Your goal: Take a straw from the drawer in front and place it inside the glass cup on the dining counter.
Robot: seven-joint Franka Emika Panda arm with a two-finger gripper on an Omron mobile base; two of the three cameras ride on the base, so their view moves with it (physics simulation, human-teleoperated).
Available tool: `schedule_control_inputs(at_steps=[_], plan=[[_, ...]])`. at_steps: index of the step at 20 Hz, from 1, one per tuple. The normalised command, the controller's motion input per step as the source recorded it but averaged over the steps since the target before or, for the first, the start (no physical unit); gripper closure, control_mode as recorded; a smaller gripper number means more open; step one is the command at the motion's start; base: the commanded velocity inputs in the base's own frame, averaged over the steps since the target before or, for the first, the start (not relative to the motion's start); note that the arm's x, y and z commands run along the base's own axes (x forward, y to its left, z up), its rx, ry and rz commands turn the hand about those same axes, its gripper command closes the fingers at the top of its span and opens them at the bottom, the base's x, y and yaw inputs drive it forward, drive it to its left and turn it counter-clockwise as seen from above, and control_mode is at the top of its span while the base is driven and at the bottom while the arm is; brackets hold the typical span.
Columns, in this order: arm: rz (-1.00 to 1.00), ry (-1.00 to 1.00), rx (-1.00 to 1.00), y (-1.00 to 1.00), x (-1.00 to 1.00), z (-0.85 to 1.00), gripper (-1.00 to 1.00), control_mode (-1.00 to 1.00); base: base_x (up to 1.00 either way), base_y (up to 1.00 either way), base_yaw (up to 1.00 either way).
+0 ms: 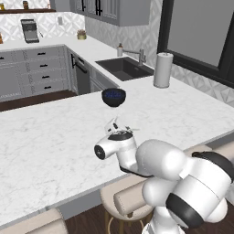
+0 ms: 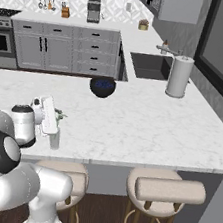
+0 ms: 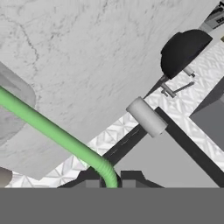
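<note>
Over dining counter (image 1: 55, 137) | arm bent low | pincer (image 3: 110, 183) clamps straw (image 3: 57, 133)

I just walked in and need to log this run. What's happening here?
The white robot arm is holding a thin bright green straw in its shut gripper over the white marble dining counter. The hand is near the counter's front edge, right by a small clear glass cup. The straw reaches toward the cup's rim, but whether its tip is inside is unclear. A dark blue bowl and a white paper towel roll stand farther back.
</note>
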Motion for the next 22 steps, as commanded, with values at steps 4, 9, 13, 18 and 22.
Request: schedule_control_inputs(at_steps=[4,9,13,18,22], plan=[[0.0,0.0,0.0,0.0,0.0,-0.18,1.0,-1.0,0.0,0.0,0.0],[0.0,0.0,0.01,0.0,0.0,-0.07,-1.0,-1.0,0.0,0.0,0.0],[0.0,0.0,0.05,0.0,0.0,0.0,-1.0,-1.0,0.0,0.0,0.0],[0.01,0.0,0.1,0.0,-0.03,0.0,-1.0,-1.0,0.0,0.0,0.0],[0.0,0.01,0.13,0.0,0.0,0.0,-1.0,-1.0,0.0,0.0,0.0]])
